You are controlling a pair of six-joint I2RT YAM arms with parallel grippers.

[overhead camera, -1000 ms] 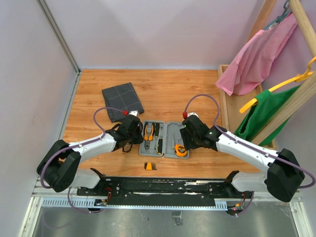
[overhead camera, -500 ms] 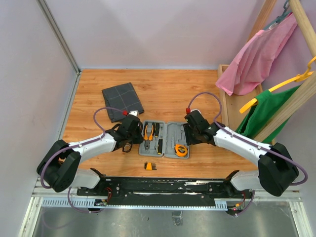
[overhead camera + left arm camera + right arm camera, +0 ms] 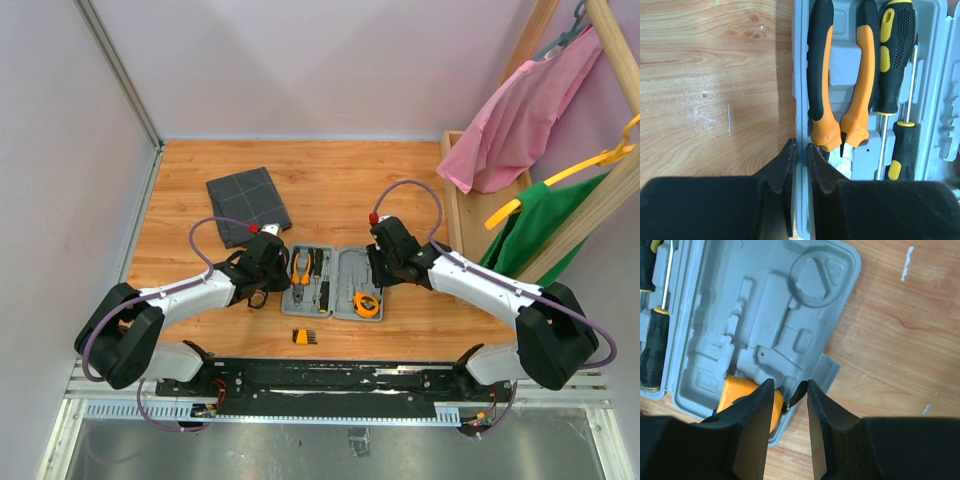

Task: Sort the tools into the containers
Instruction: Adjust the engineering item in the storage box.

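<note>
DESK: Caption pls. Where does the case sit?

PHOTOG: The light-grey case [image 3: 350, 268] lies open and flat on the wood surface [image 3: 350, 185], ctr-front, btwn the two arms. The dark grey pouch [image 3: 248, 205] lies apart from it, further back and to the left.

DESK: And the tools?

PHOTOG: The case's left half holds the orange-and-black pliers [image 3: 820, 75] in a moulded bed. The two black-and-yellow screwdrivers [image 3: 895, 50] lie just beside them, nearer the case's middle. In the right half, the round orange piece [image 3: 367, 304] sits at the near edge. The small orange bit holder [image 3: 305, 336] lies outside the case, on the surface just in front of it.

DESK: Left arm?

PHOTOG: The left end effector [image 3: 801, 150] is down at the case's left rim, fingers almost pressed together and pinching that rim. One finger stands outside on the wood side, the other inside, next to the pliers' head.

DESK: Right arm?

PHOTOG: The right end effector [image 3: 788, 385] hangs over the right edge of the case's right half, fingers part-spread w/ a clear gap btwn them. In that gap the right wrist view shows the case's edge, and the orange piece shows just left of it, partly behind the left finger. Whether either finger touches the case or the piece can't be told from these views. No grip on anything shows.
</note>
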